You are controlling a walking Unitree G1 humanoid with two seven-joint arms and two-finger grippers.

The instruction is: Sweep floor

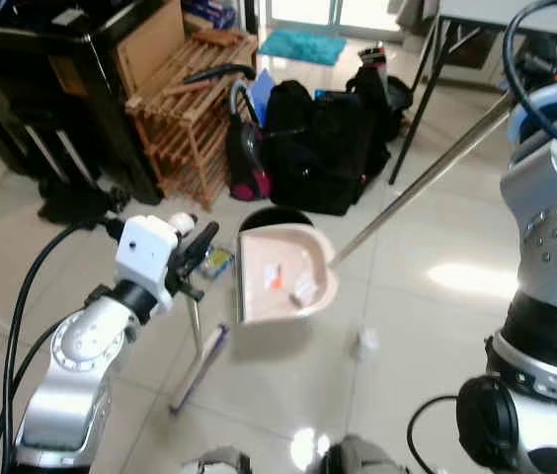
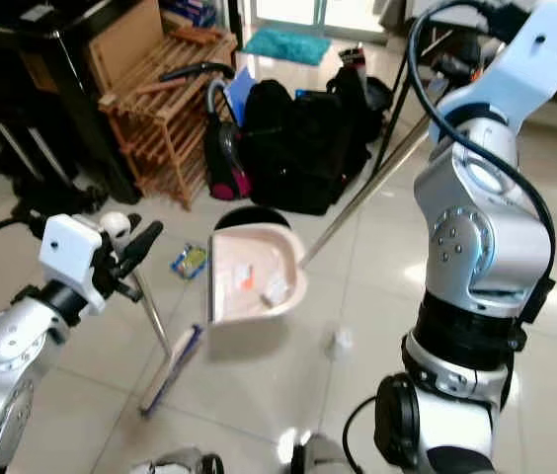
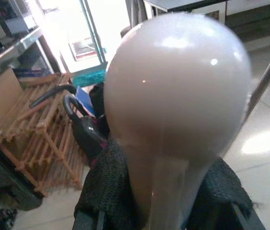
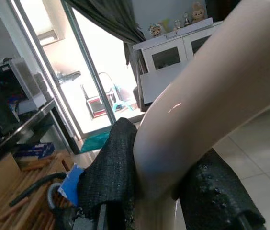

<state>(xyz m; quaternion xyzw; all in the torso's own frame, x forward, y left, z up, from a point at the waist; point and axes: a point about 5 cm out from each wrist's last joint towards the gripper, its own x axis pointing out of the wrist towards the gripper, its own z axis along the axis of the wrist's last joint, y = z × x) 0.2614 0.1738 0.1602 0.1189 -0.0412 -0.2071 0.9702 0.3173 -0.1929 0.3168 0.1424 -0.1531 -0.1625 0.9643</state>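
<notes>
Left eye view, dustpan (image 1: 283,276), scraps' print unreadable

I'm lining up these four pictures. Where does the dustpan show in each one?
Left eye view: the dustpan lies centre, held above the floor.
Right eye view: centre-left, its long handle rising toward the right arm.
Left wrist view: only the pan's handle visible.
Right wrist view: only the pan's handle visible.
Shared landmark: wooden rack, also.

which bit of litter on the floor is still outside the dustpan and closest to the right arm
The small pale scrap on the bare tile just beyond the dustpan. The colourful wrapper lies on the dustpan's far side, nearer the left gripper, and the other scraps are already inside it.
</notes>
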